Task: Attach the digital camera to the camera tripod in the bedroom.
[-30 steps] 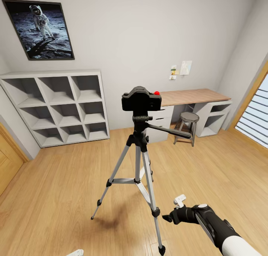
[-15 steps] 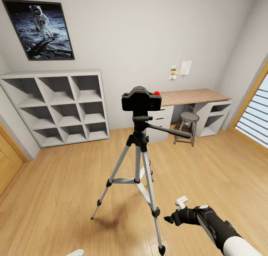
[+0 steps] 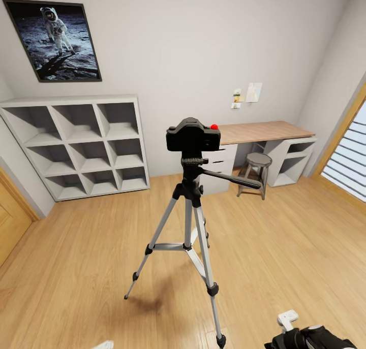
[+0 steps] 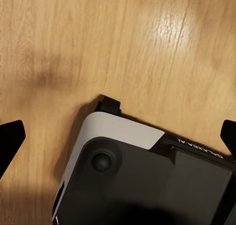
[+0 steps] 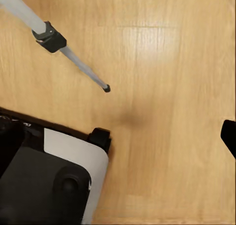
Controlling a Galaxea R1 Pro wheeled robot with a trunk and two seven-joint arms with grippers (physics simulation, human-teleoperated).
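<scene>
- In the middle of the bedroom's wood floor (image 3: pixel 91 267) stands the camera tripod (image 3: pixel 190 227), legs spread, and the digital camera (image 3: pixel 193 134) sits right on top of its black head, red button up. So it's mounted, nothing gripping it.
- The pan handle (image 3: pixel 231 179) sticks out from the head toward the stool (image 3: pixel 256 171), which is parked by the wood-topped desk (image 3: pixel 264 131) against the back wall.
- The head view also gets you the white cube shelf (image 3: pixel 81 146) and the astronaut picture (image 3: pixel 53 39) above it, plus a window with slats (image 3: pixel 348 161) on the right edge.
- The right gripper (image 3: pixel 292 328) just pokes into the head view's bottom corner, low and well apart from the camera. Its white wrist-camera mount is visible there, the rest is cut off.
- The right wrist view adds what the head view can't: one tripod leg (image 5: pixel 54 38) with its black joint coming down to a foot on the floor, next to the robot's base (image 5: pixel 54 181). Two dark fingertips show at opposite edges, the left one against the dark base, so that gripper's fingers stand wide apart.
- The left wrist view looks straight down at floor and the base (image 4: pixel 142 181). The left gripper (image 4: pixel 118 141) has its two dark fingertips (image 4: pixel 10 139) way out at opposite edges, spread wide, nothing between them.
</scene>
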